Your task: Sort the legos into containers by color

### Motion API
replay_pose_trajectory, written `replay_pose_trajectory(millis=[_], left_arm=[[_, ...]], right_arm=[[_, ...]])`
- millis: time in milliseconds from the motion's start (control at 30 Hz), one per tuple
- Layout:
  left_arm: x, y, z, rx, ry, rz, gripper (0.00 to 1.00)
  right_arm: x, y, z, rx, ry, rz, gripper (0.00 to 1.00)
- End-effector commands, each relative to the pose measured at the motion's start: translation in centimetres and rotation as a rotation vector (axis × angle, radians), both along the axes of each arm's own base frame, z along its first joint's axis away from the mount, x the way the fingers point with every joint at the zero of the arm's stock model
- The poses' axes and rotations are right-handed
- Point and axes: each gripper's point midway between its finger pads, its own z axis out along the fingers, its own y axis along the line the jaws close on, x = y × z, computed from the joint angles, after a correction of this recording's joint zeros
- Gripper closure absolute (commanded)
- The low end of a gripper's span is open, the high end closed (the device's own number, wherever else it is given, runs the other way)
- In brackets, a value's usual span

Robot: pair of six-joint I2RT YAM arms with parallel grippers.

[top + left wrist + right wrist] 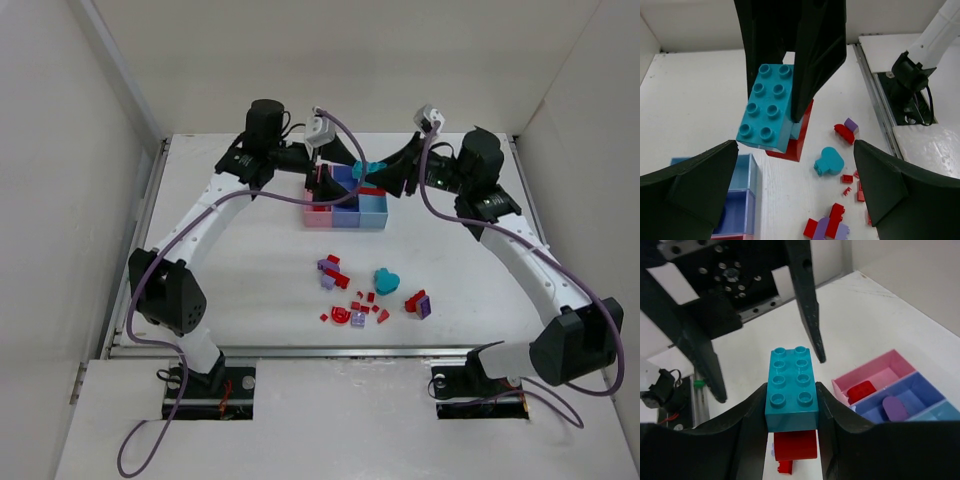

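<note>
My right gripper [791, 390] is shut on a teal 2x4 brick [791, 387] with a red piece [796, 445] stuck under it, held in the air above the bins [365, 166]. The joined containers [345, 222] are pink [875, 371], purple-blue [920, 390] and light blue [946, 412]. A red piece [860, 390] lies in the pink one and a lilac piece [895, 407] in the purple one. My left gripper [795, 145] is open and empty, facing the held brick [765, 107]. Loose legos lie nearer the arms: a teal heart [387, 281], a red and lilac cluster [330, 270], and small red bricks [360, 305].
A red and lilac piece [418, 302] lies right of the heart. White walls enclose the table on three sides. A metal rail [300, 351] runs along the near edge. Both wrists crowd the space over the bins.
</note>
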Motion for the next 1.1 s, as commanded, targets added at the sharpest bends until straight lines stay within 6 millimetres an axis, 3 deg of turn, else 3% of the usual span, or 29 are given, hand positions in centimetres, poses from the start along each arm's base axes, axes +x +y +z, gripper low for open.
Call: replay_pose_trajectory(millis=[0, 133, 200, 400, 633, 767, 833, 933, 1067], left_arm=[[-1.3, 0.5, 2.0, -0.07, -0.045, -0.066, 0.0], [-1.4, 0.6, 1.6, -0.078, -0.036, -0.064, 0.03], [-1.5, 0.4, 2.8, -0.109, -0.018, -0.059, 0.06], [-2.5, 0.1, 5.4, -0.18, 0.041, -0.061, 0.12], [-4.9, 0.9, 5.6, -0.164, 0.038, -0.152, 0.13], [-6.1, 1.4, 5.7, -0.16, 0.02, -0.186, 0.08], [-5.8, 1.3, 5.8, -0.165, 0.02, -0.166, 0.08], [-5.1, 0.8, 5.7, -0.172, 0.029, -0.133, 0.22], [-4.3, 0.4, 5.0, -0.169, 0.049, -0.112, 0.25]], right_arm=[[-2.9, 0.6, 5.8, 0.077, -0.206, 0.131, 1.0], [-4.7, 0.3, 7.8, 0.15, -0.338, 0.091, 1.0], [-5.2, 0.8, 8.0, 0.163, -0.348, 0.091, 1.0], [-5.2, 1.5, 7.4, 0.167, -0.312, 0.112, 1.0], [-5.0, 1.2, 6.6, 0.165, -0.301, 0.074, 1.0], [-4.7, 1.3, 6.2, 0.161, -0.291, 0.074, 1.0], [-4.8, 1.3, 6.2, 0.16, -0.291, 0.083, 1.0], [-4.6, 1.8, 6.2, 0.163, -0.279, 0.093, 1.0], [-5.0, 2.1, 6.6, 0.166, -0.287, 0.111, 1.0]])
